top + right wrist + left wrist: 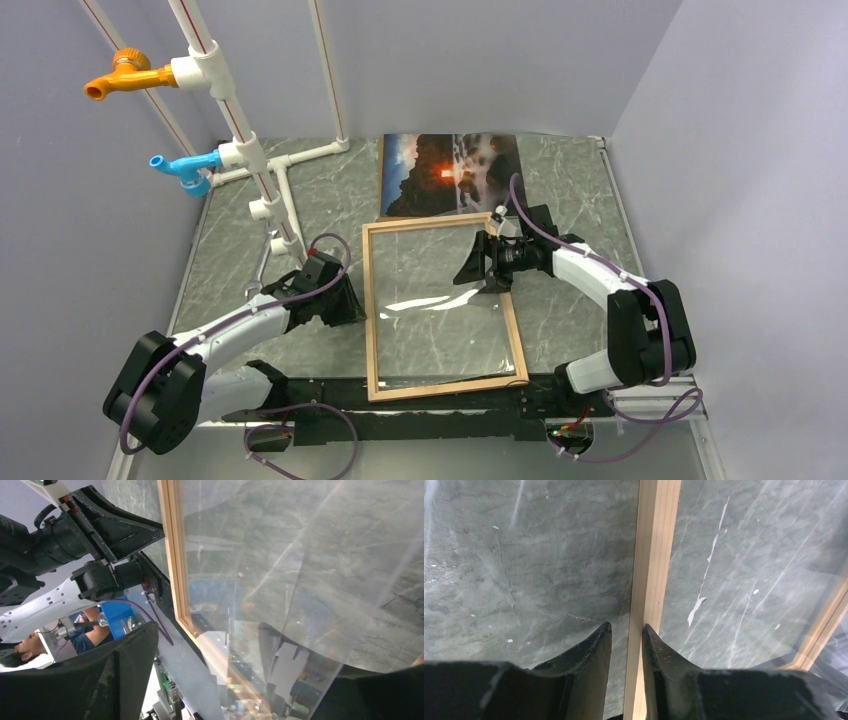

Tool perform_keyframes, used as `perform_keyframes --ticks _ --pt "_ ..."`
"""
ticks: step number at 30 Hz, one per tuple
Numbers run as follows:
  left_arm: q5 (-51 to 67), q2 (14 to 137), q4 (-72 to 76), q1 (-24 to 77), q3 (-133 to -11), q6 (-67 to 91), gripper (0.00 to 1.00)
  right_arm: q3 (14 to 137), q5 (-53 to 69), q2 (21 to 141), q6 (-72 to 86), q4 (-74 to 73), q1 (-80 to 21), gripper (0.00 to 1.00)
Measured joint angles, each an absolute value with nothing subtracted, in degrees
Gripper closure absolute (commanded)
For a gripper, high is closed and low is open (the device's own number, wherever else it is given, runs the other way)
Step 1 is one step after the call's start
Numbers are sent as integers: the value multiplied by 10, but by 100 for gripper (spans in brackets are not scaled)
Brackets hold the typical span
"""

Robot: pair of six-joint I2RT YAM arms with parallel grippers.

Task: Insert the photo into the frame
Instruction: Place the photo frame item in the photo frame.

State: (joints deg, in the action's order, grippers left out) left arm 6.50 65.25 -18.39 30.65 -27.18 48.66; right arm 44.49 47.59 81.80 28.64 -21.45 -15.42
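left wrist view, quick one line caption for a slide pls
Close-up of the left gripper at the wooden side strip of the frame above the grey marbled table.

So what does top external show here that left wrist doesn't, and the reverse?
Only top external: the whole frame, the photo lying face up just beyond its far edge, the right gripper at the frame's far right corner, and the orange tap and blue tap on the pipes.
Only left wrist: a close look at the left gripper, its fingers at the wood strip.
Both: the frame's left strip and the marbled table.
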Motion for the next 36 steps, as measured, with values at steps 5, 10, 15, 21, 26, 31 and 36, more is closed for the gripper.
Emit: perform_keyframes --ticks 5,10,15,21,26,31,36 --pt "65 653 -183 307 -272 487 67 445 461 825 282 -226 -155 3" --pt "67 655 -180 307 -272 487 67 445 430 825 267 -244 -156 0" --pt "68 655 -179 307 -272 487 67 447 402 828 256 -258 -156 0" --pt "68 655 -179 307 -272 487 67 447 364 835 247 -274 -159 0" --pt "69 657 -178 307 -272 487 67 448 336 842 240 -285 -159 0" --pt "70 658 -178 307 -272 487 67 451 314 845 236 -298 -160 0" --pt "70 658 -178 307 -272 487 67 453 300 845 235 -310 -160 0"
